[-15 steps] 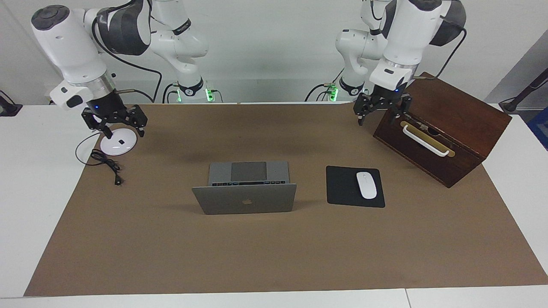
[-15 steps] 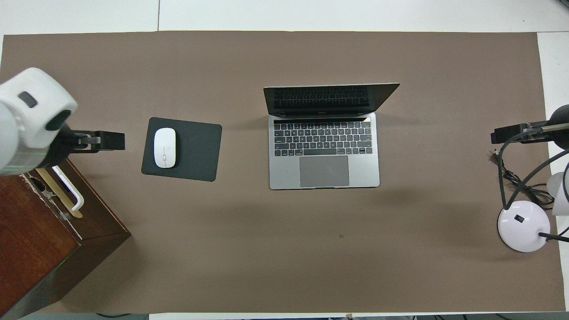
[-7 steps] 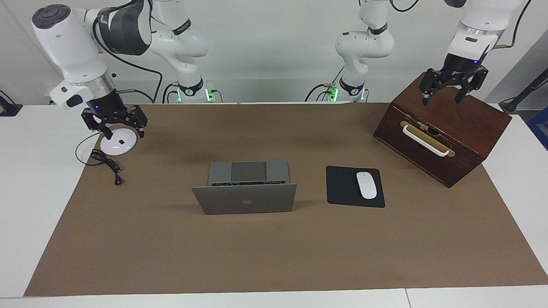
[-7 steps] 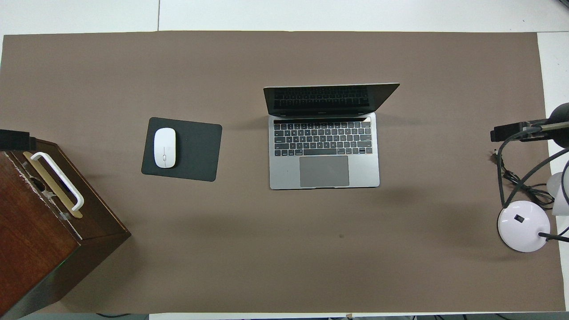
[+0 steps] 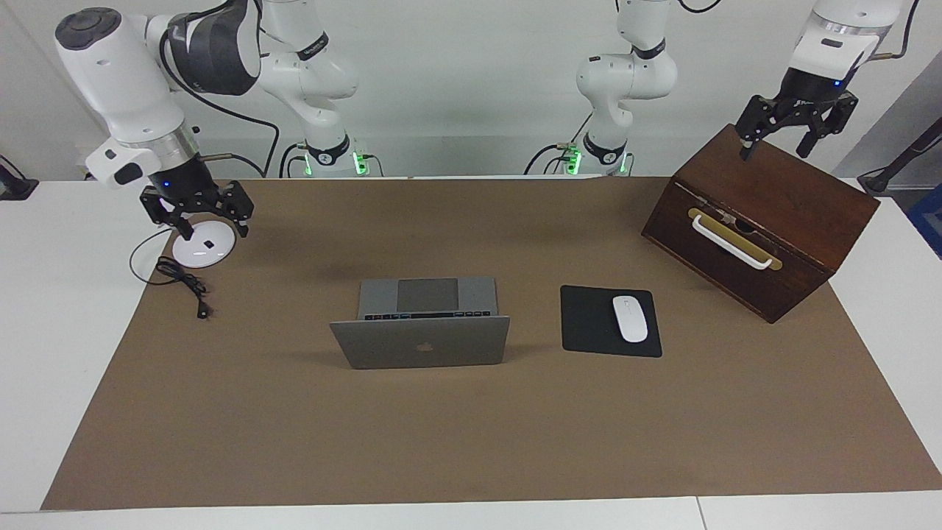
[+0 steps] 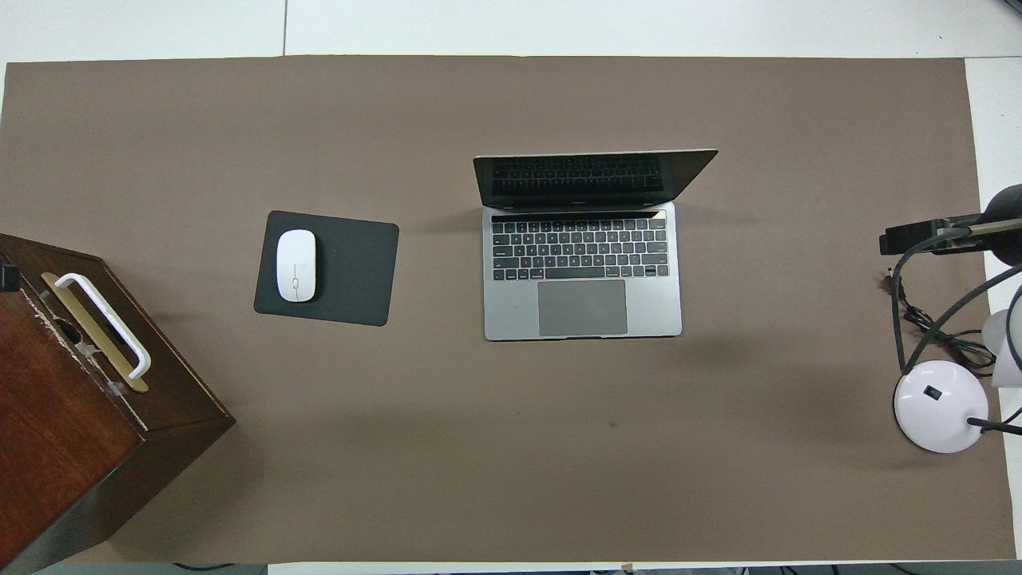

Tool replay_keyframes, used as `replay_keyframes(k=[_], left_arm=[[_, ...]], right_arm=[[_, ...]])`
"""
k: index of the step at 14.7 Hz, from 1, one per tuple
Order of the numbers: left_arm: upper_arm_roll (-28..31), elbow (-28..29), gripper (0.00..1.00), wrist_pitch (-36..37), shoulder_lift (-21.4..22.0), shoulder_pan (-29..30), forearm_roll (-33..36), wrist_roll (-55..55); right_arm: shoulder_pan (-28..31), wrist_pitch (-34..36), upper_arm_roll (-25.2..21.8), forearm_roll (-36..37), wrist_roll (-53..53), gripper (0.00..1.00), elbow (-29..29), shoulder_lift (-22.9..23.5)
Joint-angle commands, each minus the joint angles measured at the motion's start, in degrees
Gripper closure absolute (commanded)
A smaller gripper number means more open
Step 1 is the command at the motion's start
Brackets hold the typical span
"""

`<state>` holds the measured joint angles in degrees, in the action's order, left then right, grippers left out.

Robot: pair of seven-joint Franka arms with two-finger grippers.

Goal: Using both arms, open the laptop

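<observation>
Laptop (image 5: pixel 423 327) mid-mat, lid already up, leaning away from robots; keyboard + trackpad face them. Task looks done or nearly so.

Landmark = laptop. Long axis runs arm-end to arm-end, hinge along edge farther from robots.

Right gripper (image 5: pixel 197 213) well off toward right arm's end, farther from robots than white lamp base (image 5: pixel 204 246); fingers apart, holding nothing. Left gripper (image 5: pixel 796 126) well off toward left arm's end, raised over wooden box (image 5: pixel 765 221); fingers spread, empty. Right one likely closer + lower.

Room: bare mat all round laptop except mouse pad (image 6: pixel 327 267) w/ mouse (image 6: pixel 295 265) beside it, toward left arm's end. Straight in from either end looks unblocked.
</observation>
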<state>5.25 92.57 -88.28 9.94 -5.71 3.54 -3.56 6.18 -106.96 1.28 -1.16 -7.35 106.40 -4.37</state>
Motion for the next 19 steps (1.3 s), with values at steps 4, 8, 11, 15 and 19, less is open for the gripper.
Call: replay_keyframes(k=[4,8,11,15,19], left_arm=[[-0.77,1.91,0.0,2.16,-0.01,-0.09,-0.19,-0.83],[-0.42,4.8,0.0,-1.88,-0.63,0.52,-1.87,-0.83],[-0.24,7.1,0.0,-3.91,-0.62,1.31,-1.87,-0.74],[-0.33,8.07,0.0,-4.53,-0.8,0.61,-1.96,1.36],[-0.15,1.5,0.0,0.2,-3.78,1.58,-4.68,1.37]], right_arm=[[0.06,-1.23,0.21,0.19,-0.3,0.0,0.83,-0.29],[0.06,-1.23,0.21,0.19,-0.38,0.0,0.82,-0.28],[0.15,-0.36,0.21,0.28,-0.65,0.0,0.56,-0.28],[0.24,0.34,0.21,0.72,-0.65,0.0,-0.4,-0.02],[0.24,0.79,0.21,0.81,-0.65,0.0,-0.76,0.07]])
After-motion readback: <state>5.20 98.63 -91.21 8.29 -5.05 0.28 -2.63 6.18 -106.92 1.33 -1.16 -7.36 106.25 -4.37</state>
